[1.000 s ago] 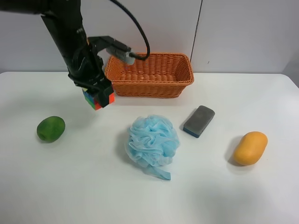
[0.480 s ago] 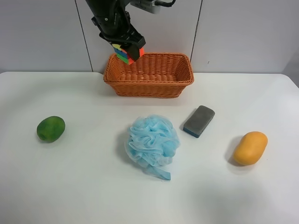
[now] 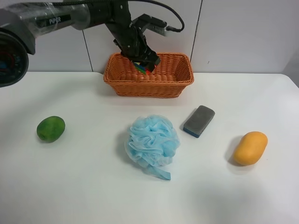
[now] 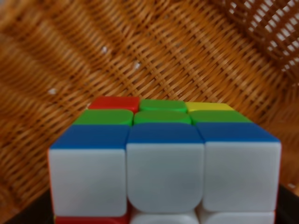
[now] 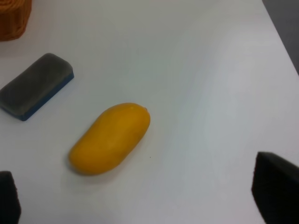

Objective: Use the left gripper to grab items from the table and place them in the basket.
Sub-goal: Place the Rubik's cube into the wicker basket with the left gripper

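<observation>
Black fingers of the left gripper [image 3: 145, 62] are clamped on the puzzle cube [image 4: 163, 163]. On my left wrist feed the cube fills most of the lower half of the frame, white face toward the lens, with a sliver of black finger at each lower corner. Gripper and cube sit inside the mouth of the basket [image 3: 149, 88], wicker wall close behind them. I cannot tell whether the cube touches the basket floor.

Outside the basket, on the table [image 3: 84, 186], the eraser [image 3: 199, 120] is the nearest item to the gripper. The pouf [image 3: 152, 140] lies a little farther off, toward the table's front. The green mango [image 3: 51, 128] is well apart from the gripper toward the exterior high view's left, and the yellow-orange mango [image 3: 250, 148] is farthest, beyond the eraser.

On my right wrist feed, the right gripper [image 5: 142, 196] is spread wide over the table near that yellow-orange mango.
</observation>
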Robot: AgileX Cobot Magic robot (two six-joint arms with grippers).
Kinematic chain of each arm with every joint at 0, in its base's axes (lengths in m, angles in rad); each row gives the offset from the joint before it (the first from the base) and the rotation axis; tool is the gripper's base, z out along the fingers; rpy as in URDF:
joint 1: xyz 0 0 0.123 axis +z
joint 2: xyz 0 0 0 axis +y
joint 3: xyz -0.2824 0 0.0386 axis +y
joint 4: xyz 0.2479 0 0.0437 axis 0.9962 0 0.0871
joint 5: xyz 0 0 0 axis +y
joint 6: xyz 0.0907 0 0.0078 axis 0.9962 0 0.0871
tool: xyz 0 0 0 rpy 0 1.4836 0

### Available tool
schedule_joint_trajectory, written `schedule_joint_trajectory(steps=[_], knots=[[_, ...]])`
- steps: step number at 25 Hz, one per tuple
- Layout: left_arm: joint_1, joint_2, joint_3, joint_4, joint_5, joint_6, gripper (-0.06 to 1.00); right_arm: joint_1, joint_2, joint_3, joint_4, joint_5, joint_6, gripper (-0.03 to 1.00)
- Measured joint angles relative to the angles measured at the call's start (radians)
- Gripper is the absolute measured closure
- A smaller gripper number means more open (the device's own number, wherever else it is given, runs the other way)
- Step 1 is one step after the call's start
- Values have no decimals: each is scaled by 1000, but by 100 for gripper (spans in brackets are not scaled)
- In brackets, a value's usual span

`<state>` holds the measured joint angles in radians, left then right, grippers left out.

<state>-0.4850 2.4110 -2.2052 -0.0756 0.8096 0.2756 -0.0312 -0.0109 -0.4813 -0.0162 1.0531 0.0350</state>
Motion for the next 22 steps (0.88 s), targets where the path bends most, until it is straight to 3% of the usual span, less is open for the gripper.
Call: schedule_joint_trajectory(steps=[12,16,22], knots=[[3,57,0,-4,-69,-1,37,0,0,0,0,0,0,-3],[3,57,-2,-4,-75,-5,4,0,0,0,0,0,0,-3],[3,43,-2,-4,-48,-25,-4,0,0,0,0,0,0,-3]])
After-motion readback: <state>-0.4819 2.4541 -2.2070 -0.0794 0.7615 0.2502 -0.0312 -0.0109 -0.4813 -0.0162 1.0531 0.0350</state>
